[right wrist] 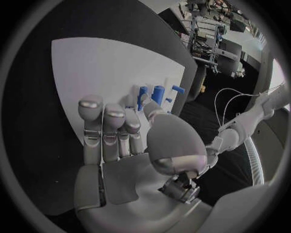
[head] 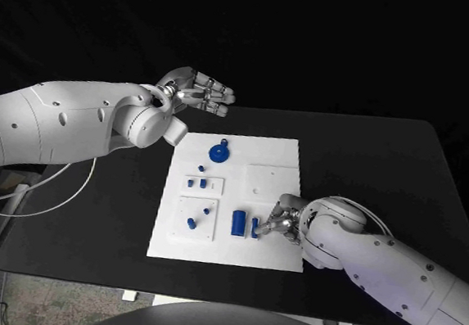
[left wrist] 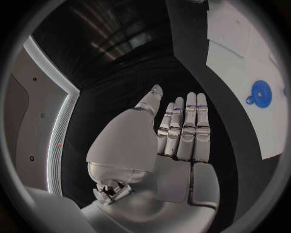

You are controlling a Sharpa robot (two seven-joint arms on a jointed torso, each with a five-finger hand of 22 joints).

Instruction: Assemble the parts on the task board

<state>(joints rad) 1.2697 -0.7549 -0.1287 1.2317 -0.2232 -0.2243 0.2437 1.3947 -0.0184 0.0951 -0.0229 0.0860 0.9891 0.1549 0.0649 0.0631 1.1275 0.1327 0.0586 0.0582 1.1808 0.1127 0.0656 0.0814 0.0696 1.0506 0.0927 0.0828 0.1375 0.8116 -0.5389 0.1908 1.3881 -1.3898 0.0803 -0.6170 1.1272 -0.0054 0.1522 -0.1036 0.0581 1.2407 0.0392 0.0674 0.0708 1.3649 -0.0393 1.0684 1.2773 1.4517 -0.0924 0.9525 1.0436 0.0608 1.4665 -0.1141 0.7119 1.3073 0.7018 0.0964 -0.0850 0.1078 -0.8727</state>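
Observation:
The white task board (head: 273, 162) lies in the middle of the black table. A round blue part (head: 220, 154) with a knob sits near its far edge, also seen in the left wrist view (left wrist: 261, 93). Small blue pieces (head: 198, 181) stand in the board's left squares. A blue cylinder (head: 239, 222) lies near the front. My right hand (head: 286, 217) is low over the board's near right part, fingertips at a blue piece (head: 256, 227) (right wrist: 143, 95); a grip does not show. My left hand (head: 198, 91) hovers beyond the board's far left corner, fingers straight, holding nothing (left wrist: 182, 128).
The black table (head: 377, 167) has bare room to the right of the board and a narrower strip on its left. The blue cylinder stands just past my right hand's thumb. Cables hang off the table's left side (head: 52, 185).

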